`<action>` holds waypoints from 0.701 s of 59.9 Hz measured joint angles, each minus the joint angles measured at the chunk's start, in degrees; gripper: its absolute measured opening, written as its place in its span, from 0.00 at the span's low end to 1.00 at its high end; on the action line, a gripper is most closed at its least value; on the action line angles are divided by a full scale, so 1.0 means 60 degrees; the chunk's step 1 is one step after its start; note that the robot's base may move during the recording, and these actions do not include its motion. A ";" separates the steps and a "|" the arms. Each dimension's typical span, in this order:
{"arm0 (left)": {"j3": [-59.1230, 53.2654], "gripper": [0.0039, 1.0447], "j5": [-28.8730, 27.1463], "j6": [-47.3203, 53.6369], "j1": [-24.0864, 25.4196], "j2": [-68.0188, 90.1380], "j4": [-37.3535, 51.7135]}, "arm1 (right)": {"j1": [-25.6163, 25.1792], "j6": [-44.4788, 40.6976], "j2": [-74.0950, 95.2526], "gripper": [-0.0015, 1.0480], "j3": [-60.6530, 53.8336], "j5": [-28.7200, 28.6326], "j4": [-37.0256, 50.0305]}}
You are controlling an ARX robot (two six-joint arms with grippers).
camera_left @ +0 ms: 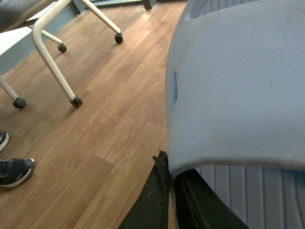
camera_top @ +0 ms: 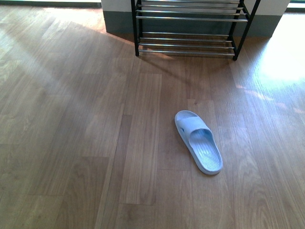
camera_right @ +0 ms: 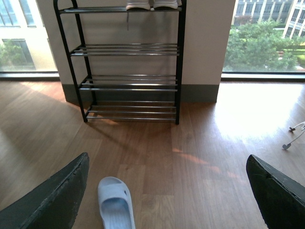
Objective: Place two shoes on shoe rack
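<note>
The jaws of the left gripper (camera_left: 171, 180) pinched only the strap edge of 1 pale blue rubber slide sandal (camera_left: 238, 86), which could slip before reaching the black metal shoe rack (camera_top: 190, 18); the right gripper (camera_right: 167, 163) was wide open, empty.

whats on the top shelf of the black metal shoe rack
Two white shoe soles sit side by side on the top shelf of the black metal shoe rack; their uppers are cut off by the picture edge.

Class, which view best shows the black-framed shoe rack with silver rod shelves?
Right wrist view: the black metal shoe rack shows all four tiers. Front view shows only its lower shelves; left wrist view shows none.
</note>
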 joint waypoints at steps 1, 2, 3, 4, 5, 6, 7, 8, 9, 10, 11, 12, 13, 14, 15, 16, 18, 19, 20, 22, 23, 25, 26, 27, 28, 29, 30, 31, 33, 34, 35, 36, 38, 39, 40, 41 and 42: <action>-0.0004 0.01 0.0007 0.0004 0.0004 0.0004 0.0000 | 0.0000 0.0000 0.0000 0.91 0.0000 0.0000 0.0000; -0.0004 0.01 0.0004 0.0004 0.0004 0.0011 0.0000 | 0.0000 0.0000 0.0000 0.91 0.0000 0.0000 0.0000; -0.0004 0.01 0.0004 0.0004 0.0004 0.0011 0.0000 | 0.0000 0.0000 0.0000 0.91 0.0000 0.0000 0.0000; -0.0004 0.01 -0.0004 0.0011 0.0004 0.0011 0.0000 | 0.0000 0.0000 0.0000 0.91 0.0000 0.0000 0.0000; -0.0004 0.01 -0.0015 0.0015 0.0004 0.0011 0.0000 | 0.0000 0.0000 0.0000 0.91 0.0000 0.0004 0.0000; 0.0000 0.01 -0.0025 0.0015 0.0004 0.0000 0.0000 | 0.0000 0.0000 0.0000 0.91 0.0000 0.0004 0.0000; 0.0000 0.01 -0.0022 0.0015 0.0004 -0.0004 0.0000 | 0.0000 0.0000 0.0000 0.91 0.0000 0.0004 0.0000; 0.0000 0.01 -0.0018 0.0015 0.0000 -0.0004 0.0000 | 0.0000 0.0000 0.0000 0.91 0.0000 0.0000 0.0000; 0.0000 0.01 -0.0018 0.0015 0.0000 -0.0004 0.0000 | 0.0000 0.0000 0.0000 0.91 0.0000 0.0000 0.0000; -0.0004 0.01 -0.0018 0.0015 0.0000 0.0000 0.0000 | 0.0000 0.0000 0.0000 0.91 0.0000 0.0000 0.0000; -0.0004 0.01 -0.0018 0.0018 0.0000 0.0000 0.0000 | 0.0000 0.0000 0.0000 0.91 -0.0004 0.0000 0.0000; -0.0004 0.01 -0.0018 0.0018 0.0000 0.0000 0.0000 | 0.0000 0.0000 0.0000 0.91 0.0000 0.0000 0.0000; -0.0004 0.01 -0.0015 0.0022 0.0004 0.0000 0.0000 | 0.0000 0.0000 0.0000 0.91 0.0000 -0.0004 0.0000; -0.0004 0.01 -0.0015 0.0022 0.0004 0.0000 0.0000 | 0.0000 0.0000 0.0000 0.91 0.0000 -0.0007 0.0000; -0.0004 0.01 -0.0015 0.0022 0.0004 0.0000 0.0000 | 0.0000 0.0000 0.0000 0.91 0.0000 -0.0015 0.0000; -0.0004 0.01 -0.0029 0.0022 0.0007 0.0000 0.0000 | 0.0000 0.0000 0.0000 0.91 0.0000 -0.0007 0.0000; -0.0004 0.01 -0.0029 0.0022 0.0007 0.0000 0.0000 | 0.0000 0.0000 0.0000 0.91 0.0000 0.0000 0.0000; -0.0004 0.01 -0.0029 0.0022 0.0007 0.0000 0.0000 | 0.0000 0.0000 -0.0004 0.91 -0.0004 -0.0004 0.0000; -0.0004 0.01 -0.0033 0.0022 0.0007 0.0000 0.0000 | 0.0000 0.0000 -0.0004 0.91 0.0000 -0.0004 0.0000; -0.0004 0.01 -0.0033 0.0022 0.0011 0.0000 0.0000 | 0.0000 0.0000 0.0000 0.91 0.0000 -0.0018 0.0000; -0.0004 0.01 -0.0033 0.0022 0.0015 0.0000 0.0000 | 0.0000 0.0000 0.0000 0.91 0.0000 -0.0033 0.0000; -0.0004 0.01 -0.0029 0.0022 0.0018 0.0000 0.0000 | 0.0000 0.0000 0.0000 0.91 0.0000 -0.0044 0.0000; -0.0004 0.01 -0.0029 0.0022 0.0025 0.0000 0.0000 | 0.0000 0.0000 0.0000 0.91 0.0000 -0.0033 0.0000; -0.0004 0.01 -0.0033 0.0022 0.0025 0.0000 0.0000 | 0.0000 0.0000 0.0000 0.91 0.0000 -0.0033 0.0000; -0.0004 0.01 -0.0033 0.0022 0.0029 0.0000 0.0000 | 0.0000 0.0000 0.0000 0.91 0.0000 -0.0036 0.0000; -0.0004 0.01 -0.0033 0.0025 0.0025 0.0000 0.0000 | 0.0000 0.0000 0.0000 0.91 0.0000 -0.0033 0.0000; -0.0004 0.01 -0.0033 0.0025 0.0025 -0.0004 0.0000 | 0.0000 0.0000 0.0000 0.91 0.0000 -0.0033 0.0000; -0.0004 0.01 -0.0029 0.0025 0.0025 -0.0007 0.0000 | 0.0000 0.0000 0.0000 0.91 0.0000 -0.0029 0.0000; -0.0004 0.01 -0.0022 0.0025 0.0025 -0.0007 0.0000 | 0.0000 0.0000 0.0000 0.91 -0.0004 -0.0044 0.0000; -0.0004 0.01 -0.0033 0.0022 0.0033 -0.0004 0.0000 | 0.0000 -0.0004 0.0000 0.91 0.0000 -0.0066 0.0000; -0.0004 0.01 -0.0036 0.0025 0.0055 -0.0004 0.0000 | 0.0000 0.0000 0.0000 0.91 -0.0004 -0.0062 0.0000; -0.0004 0.01 -0.0040 0.0025 0.0066 -0.0004 0.0000 | 0.0000 0.0000 0.0000 0.91 0.0000 -0.0069 0.0000; -0.0004 0.01 -0.0095 0.0022 0.0077 -0.0004 0.0000 | 0.0000 0.0000 0.0000 0.91 0.0000 -0.0058 0.0000; -0.0004 0.01 -0.0066 0.0022 0.0077 -0.0004 0.0000 | 0.0000 0.0000 0.0000 0.91 0.0000 -0.0033 0.0000; -0.0004 0.01 -0.0036 0.0025 0.0062 -0.0004 0.0000 | 0.0000 -0.0004 0.0000 0.91 -0.0004 -0.0036 0.0000; -0.0004 0.01 -0.0025 0.0025 0.0055 -0.0004 0.0000 | 0.0000 0.0000 0.0000 0.91 0.0000 -0.0033 0.0000; -0.0004 0.01 -0.0025 0.0025 0.0047 -0.0004 0.0000 | 0.0000 0.0000 0.0000 0.91 0.0000 -0.0036 0.0000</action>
